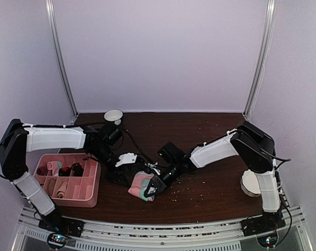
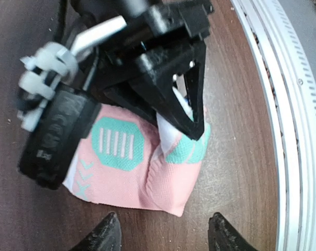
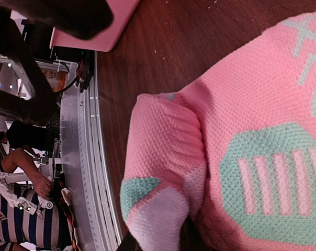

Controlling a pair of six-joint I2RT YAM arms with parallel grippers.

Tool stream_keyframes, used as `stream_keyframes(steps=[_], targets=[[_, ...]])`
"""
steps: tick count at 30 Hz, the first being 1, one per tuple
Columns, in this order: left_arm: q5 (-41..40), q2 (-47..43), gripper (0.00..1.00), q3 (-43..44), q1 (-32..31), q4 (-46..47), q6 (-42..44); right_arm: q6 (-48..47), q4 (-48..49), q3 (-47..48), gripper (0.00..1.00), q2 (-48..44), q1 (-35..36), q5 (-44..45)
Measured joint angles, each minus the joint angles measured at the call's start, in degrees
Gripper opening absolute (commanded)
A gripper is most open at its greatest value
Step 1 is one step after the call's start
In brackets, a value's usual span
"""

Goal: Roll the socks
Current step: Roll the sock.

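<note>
Near the front middle of the dark wooden table point(image 1: 210, 141) lies the pair of pink socks point(image 1: 141, 187), folded into a compact, thick bundle flat on the wood. A mint-green patch with pink bars faces upward. The left wrist view shows the bundle a little deeper than broad, so its longer side runs roughly at right angles to the table's front edge. A rounded fold forms its near corner, and a mint-banded edge with white inner fabric sits at the end nearest the right arm.

The right gripper point(image 2: 195, 129) comes in from the right and reaches down onto that end. Its jaws are pinched together on the mint-and-white fabric, gripping the bundle.

The left gripper point(image 2: 163, 236) comes in from the left. Its two black fingertips point(image 2: 108, 235) stand apart with only bare wood between them. They sit just short of the bundle's near edge and do not touch it.

Left of the bundle, well apart, is a pink divided plastic tray point(image 1: 92, 196) holding small rolled items too small to identify. A white bowl point(image 1: 113, 116) sits at the far edge, and a white round object point(image 1: 249, 183) lies beside the right arm.
</note>
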Motion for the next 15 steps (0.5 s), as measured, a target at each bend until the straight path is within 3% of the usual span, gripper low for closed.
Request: stream_keyframes(steps=[5, 10, 15], targets=[[-4.0, 3.4, 0.51, 0.4, -2.7, 0.2, 0.0, 1.0, 1.9, -1.1, 0.0, 0.0, -0.5, -0.8], [-8.3, 7.3, 0.39, 2.0, -8.6, 0.5, -0.3, 2.1, 4.8, -2.8, 0.0, 0.0, -0.9, -1.6], [-10.0, 11.1, 0.31, 4.8, -9.5, 0.5, -1.4, 2.3, 6.3, -3.7, 0.0, -0.2, -1.3, -1.7]])
